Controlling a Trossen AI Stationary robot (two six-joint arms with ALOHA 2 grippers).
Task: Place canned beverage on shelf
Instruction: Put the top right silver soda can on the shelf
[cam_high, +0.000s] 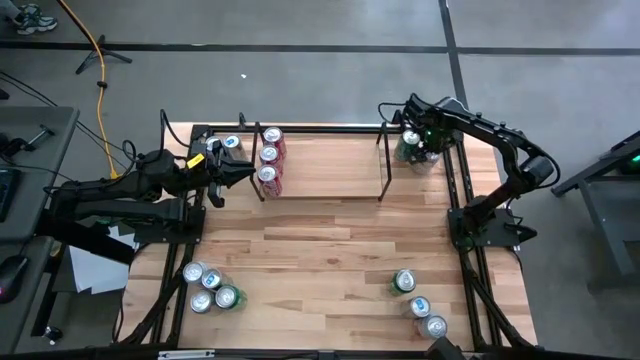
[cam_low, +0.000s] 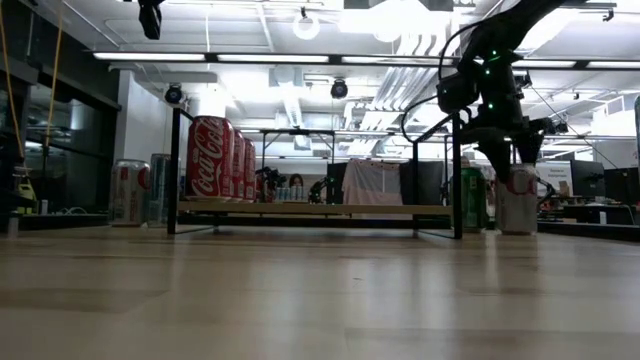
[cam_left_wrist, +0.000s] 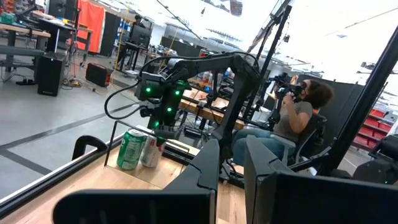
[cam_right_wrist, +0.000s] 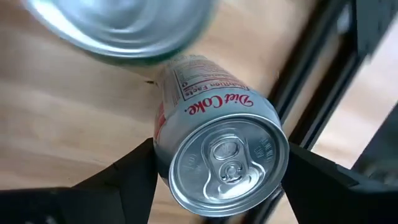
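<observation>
Left gripper (cam_high: 240, 168) clenched on nothing, parked at the table's (cam_high: 330, 250) left edge just beside the shelf (cam_high: 322, 160). Three red cans (cam_high: 270, 158) standing in a row at the shelf's left end. Right gripper (cam_high: 418, 148) lowered over a silver diet cola can (cam_right_wrist: 217, 158) outside the shelf's right end, fingers (cam_right_wrist: 134, 171) straddling its sides, firm grasp not discernible. Green can (cam_left_wrist: 131, 149) upright just beside it. Further can clusters near the front-left (cam_high: 208, 287) and front-right (cam_high: 418, 298) corners.
</observation>
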